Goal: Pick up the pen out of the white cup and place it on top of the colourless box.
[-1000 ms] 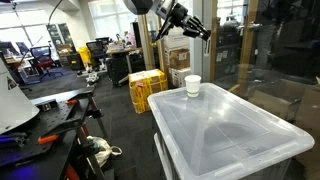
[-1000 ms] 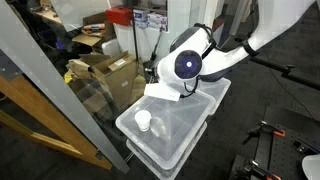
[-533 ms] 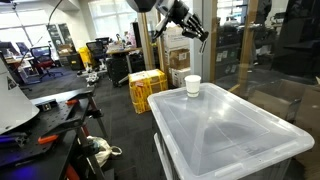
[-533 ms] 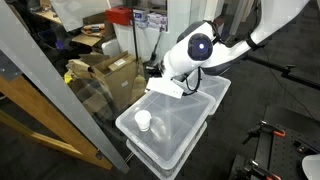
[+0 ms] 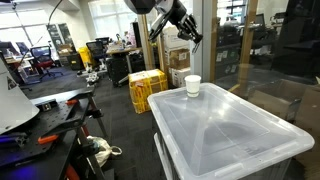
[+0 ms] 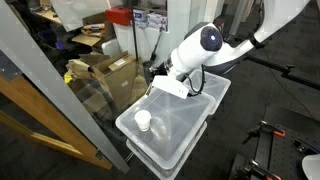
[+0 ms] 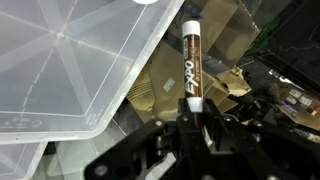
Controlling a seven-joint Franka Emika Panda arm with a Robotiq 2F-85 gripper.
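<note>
My gripper (image 7: 192, 112) is shut on a brown Expo marker pen (image 7: 192, 68) that sticks out from the jaws in the wrist view. In an exterior view the gripper (image 5: 190, 30) hangs high in the air above and behind the white cup (image 5: 192, 86). The cup stands on the lid of the colourless plastic box (image 5: 225, 125), near its far corner. In both exterior views the cup (image 6: 144, 121) is apart from the gripper (image 6: 157, 72), which is off the box's (image 6: 172, 122) edge. The box lid also shows in the wrist view (image 7: 70, 60).
A yellow crate (image 5: 146, 89) stands on the floor behind the box. Cardboard boxes (image 6: 105, 70) sit beside a glass partition (image 6: 60, 90). A workbench with tools (image 5: 45, 115) is on one side. The arm's body (image 6: 205, 45) leans over the box's far end.
The arm has swung the gripper with the pen a little sideways and slightly lower. The cup and box have not moved.
</note>
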